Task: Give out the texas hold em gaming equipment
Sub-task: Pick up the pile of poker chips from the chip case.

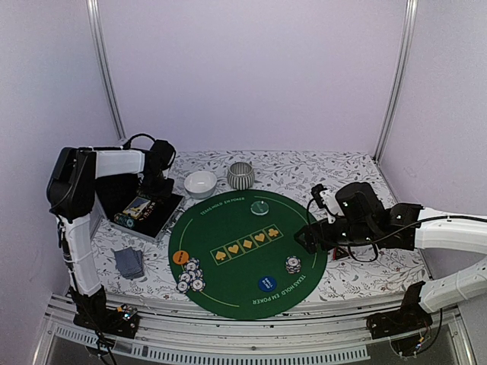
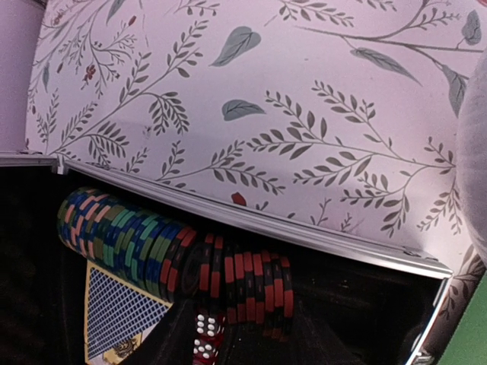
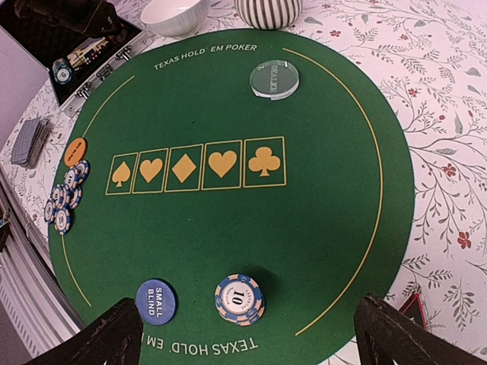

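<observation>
1. The left claw (image 1: 157, 185) hangs over the open case (image 1: 163, 217), close above a row of chips (image 2: 240, 277) standing on edge. It is part open; whether it is gripping cannot be told.
2. Risk: the row is tightly packed, so a pinch may lift too many chips or fan them loose. A red die (image 2: 204, 338) just beside could be caught too.
3. The right claw (image 1: 310, 236) is spread wide and empty, at the right side of the mat (image 3: 327, 228).
4. Risk: a stack of chips (image 3: 240, 298) stands near it, beside the blue disc (image 3: 156, 298); a careless sweep would topple it.
5. Risk: the loose pile (image 3: 65, 201) touches the orange disc (image 3: 74, 150); added chips may shove it.
</observation>
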You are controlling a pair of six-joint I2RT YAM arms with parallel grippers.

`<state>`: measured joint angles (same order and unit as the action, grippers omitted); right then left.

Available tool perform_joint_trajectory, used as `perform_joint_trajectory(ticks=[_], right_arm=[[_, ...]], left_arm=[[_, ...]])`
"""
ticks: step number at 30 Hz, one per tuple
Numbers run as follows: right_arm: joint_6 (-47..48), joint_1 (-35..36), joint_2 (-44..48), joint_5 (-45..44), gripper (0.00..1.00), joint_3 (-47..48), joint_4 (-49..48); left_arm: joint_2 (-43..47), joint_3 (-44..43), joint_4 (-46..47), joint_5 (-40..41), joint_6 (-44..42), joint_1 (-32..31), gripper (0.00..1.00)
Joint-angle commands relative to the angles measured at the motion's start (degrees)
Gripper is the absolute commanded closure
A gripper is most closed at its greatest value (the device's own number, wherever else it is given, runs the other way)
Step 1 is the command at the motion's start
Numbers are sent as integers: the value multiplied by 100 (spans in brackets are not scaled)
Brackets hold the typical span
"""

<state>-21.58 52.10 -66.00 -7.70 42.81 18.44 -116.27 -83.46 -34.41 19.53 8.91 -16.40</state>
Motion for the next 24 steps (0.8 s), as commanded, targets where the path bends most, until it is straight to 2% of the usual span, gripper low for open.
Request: perform_joint_trajectory(ticks=[1, 16, 24], right_arm=[[39, -19, -96, 116, 1, 179, 2], [117, -22, -160, 227, 1, 256, 11], [137, -22, -165, 223, 1, 268, 28]], left_arm=[[104, -26, -31, 135, -82, -13, 55], [-307, -160, -4, -71, -56, 167, 55], [-362, -117, 188, -580, -70, 284, 59]])
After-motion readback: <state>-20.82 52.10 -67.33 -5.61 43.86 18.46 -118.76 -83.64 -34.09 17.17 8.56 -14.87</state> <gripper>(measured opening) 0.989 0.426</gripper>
